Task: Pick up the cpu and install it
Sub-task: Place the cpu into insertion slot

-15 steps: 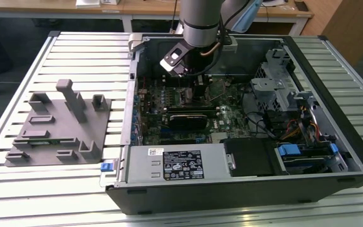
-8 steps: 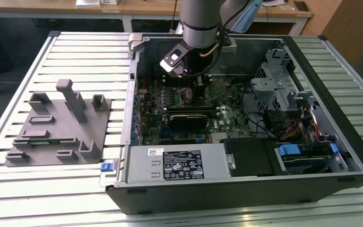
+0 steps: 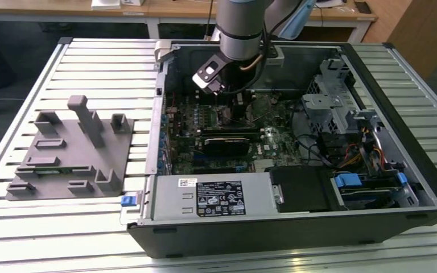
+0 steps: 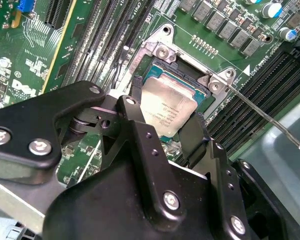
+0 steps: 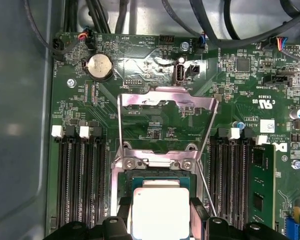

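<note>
End effector (image 4: 167,106) is seen pinching the cpu (image 4: 165,110) by two opposite edges, over the open socket (image 4: 176,70). Were the chip tilted or offset, contacts could be bent; the lever (image 4: 262,115) might be snagged.

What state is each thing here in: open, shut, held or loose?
computer case: lying open, side panel off.
socket cover plate: flipped up, open.
socket lever: unlatched, swung out.
cpu: at the socket, gripped.
gripper: shut on the cpu.
</note>
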Controlling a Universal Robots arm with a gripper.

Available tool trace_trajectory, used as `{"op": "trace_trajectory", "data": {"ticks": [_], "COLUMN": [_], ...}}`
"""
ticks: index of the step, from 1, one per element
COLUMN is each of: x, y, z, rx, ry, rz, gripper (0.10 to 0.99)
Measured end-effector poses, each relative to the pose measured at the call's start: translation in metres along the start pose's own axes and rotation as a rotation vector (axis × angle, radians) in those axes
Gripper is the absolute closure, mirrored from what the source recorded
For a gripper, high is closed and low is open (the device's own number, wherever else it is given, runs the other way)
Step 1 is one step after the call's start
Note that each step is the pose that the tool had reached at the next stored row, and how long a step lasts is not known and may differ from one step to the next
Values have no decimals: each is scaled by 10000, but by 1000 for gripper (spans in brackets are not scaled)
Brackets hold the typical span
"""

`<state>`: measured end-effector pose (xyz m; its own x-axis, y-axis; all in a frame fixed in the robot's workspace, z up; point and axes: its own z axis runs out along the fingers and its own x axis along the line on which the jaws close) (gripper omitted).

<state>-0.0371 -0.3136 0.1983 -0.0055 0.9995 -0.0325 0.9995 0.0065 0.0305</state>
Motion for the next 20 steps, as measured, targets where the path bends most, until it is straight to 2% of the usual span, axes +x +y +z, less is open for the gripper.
{"op": "trace_trajectory", "data": {"ticks": [10, 18, 19, 20], "x": [23, 27, 27, 28], "y": [-3, -1, -1, 0], "z": [55, 62, 62, 64], "rx": [8, -2, -3, -5], "ry": [-9, 2, 3, 9], "rz": [55, 59, 59, 60], "gripper": [545, 545, 533, 478]}}
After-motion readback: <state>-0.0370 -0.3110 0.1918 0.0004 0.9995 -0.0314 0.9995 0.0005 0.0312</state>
